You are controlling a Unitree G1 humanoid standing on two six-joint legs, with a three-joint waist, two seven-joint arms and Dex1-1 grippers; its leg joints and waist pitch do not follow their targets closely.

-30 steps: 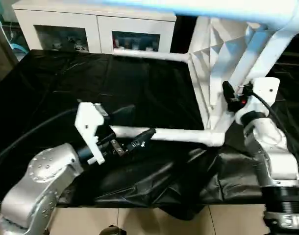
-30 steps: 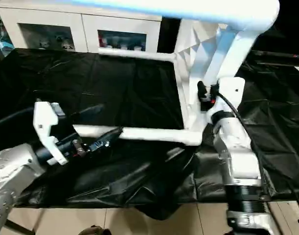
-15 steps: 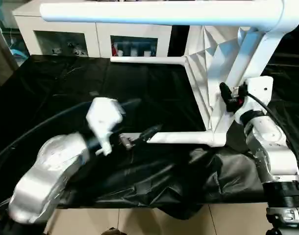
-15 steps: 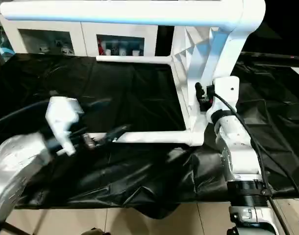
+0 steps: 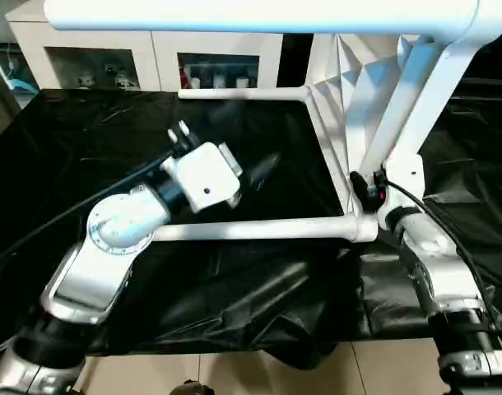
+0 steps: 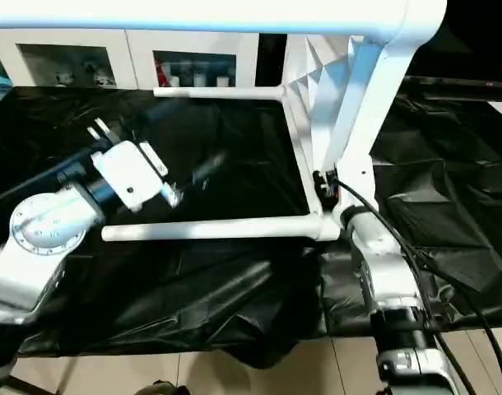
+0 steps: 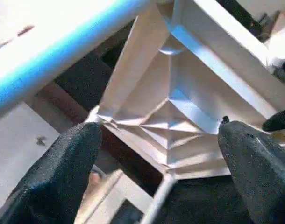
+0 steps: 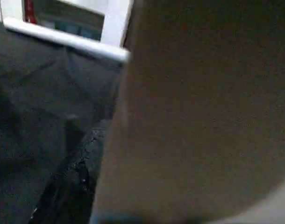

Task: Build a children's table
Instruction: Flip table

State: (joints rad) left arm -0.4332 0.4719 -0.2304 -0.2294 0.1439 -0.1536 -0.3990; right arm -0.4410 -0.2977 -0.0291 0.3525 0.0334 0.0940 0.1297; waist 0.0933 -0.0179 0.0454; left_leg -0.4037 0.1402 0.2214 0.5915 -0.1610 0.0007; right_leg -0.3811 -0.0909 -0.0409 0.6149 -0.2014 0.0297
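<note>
1. The white cabinet [image 5: 103,58] with glass-fronted shelves stands behind the children's table [image 5: 350,90], past the far edge of the surface [image 5: 86,140], which is covered in a crumpled black sheet.
2. The left tool [image 7: 159,140] hangs above the table's near leg [image 5: 251,230], on the side its legs point to. It is released: its two black fingers [image 7: 63,172] stand wide apart with nothing between them. In the left wrist view they frame the ribbed underside.
3. The children's table lies on its side on the sheet, with its top upright on one edge and the ribbed underside turned toward the left arm.
4. Three legs stick out level from that underside. The near leg runs just above the sheet, a far leg [image 5: 243,93] runs in front of the cabinet, and an upper leg [image 5: 251,15] runs high across the view.
5. The right tool [image 5: 364,188] is at the table's near lower corner, close against the socket where the near leg joins. Whether it is clenched on the table or released cannot be told.
</note>
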